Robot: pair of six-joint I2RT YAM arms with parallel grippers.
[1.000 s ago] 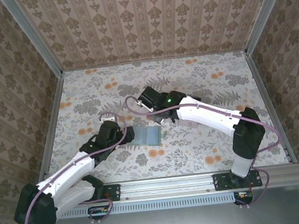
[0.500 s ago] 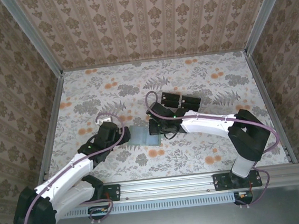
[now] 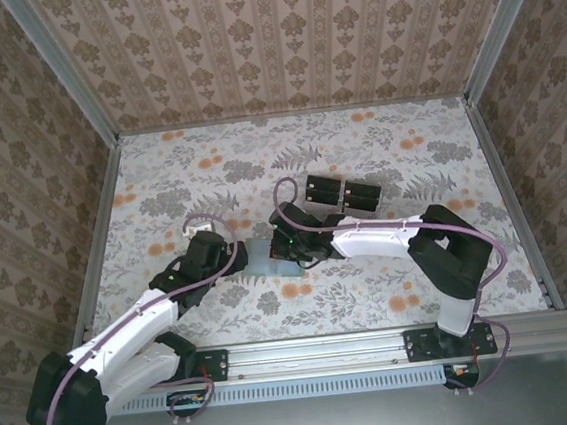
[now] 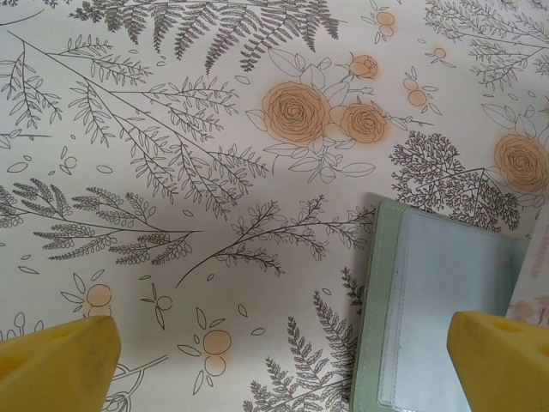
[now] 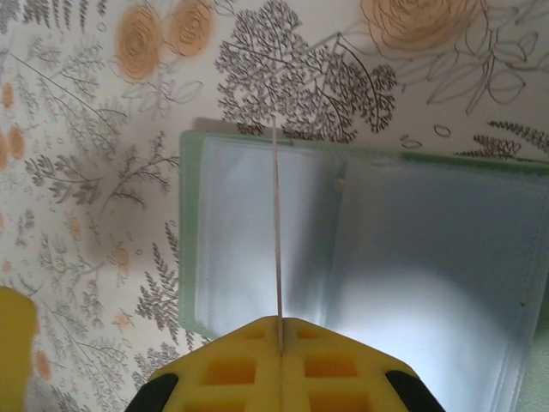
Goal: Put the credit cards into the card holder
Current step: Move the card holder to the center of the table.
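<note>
Overhead view: both arms reach in toward the middle of the floral-print surface (image 3: 189, 171)

- Card holder (image 3: 261, 259): lies open and flat on the surface between the two hands, sage-green rim, pale grey-green slotted inner faces turned up. Left wrist view shows one end of it (image 4: 429, 318) at lower right, clear pockets visible. Right wrist view shows it (image 5: 412, 257) from directly above, both halves spread

- Right hand (image 3: 285, 250): over the card holder's right-hand part in the overhead view. Wrist view shows its yellow fingers pressed together (image 5: 281, 339), pinching a pale pink credit card (image 5: 276, 223). The card is seen edge-on as a thin upright line over one half of the holder, close to the centre fold. Cannot tell whether its far edge touches a pocket

- Left hand (image 3: 229, 250): just beside the holder's left end, fingers spread wide (image 4: 279, 365), nothing between them. One yellow fingertip (image 4: 56, 365) is over bare surface, the other over the holder's edge

- A pale pink strip (image 4: 533, 283) shows at the right border of the left wrist view, above the holder

- Clear stand with black blocks (image 3: 342, 192): farther back on the surface, apart from both hands
</note>
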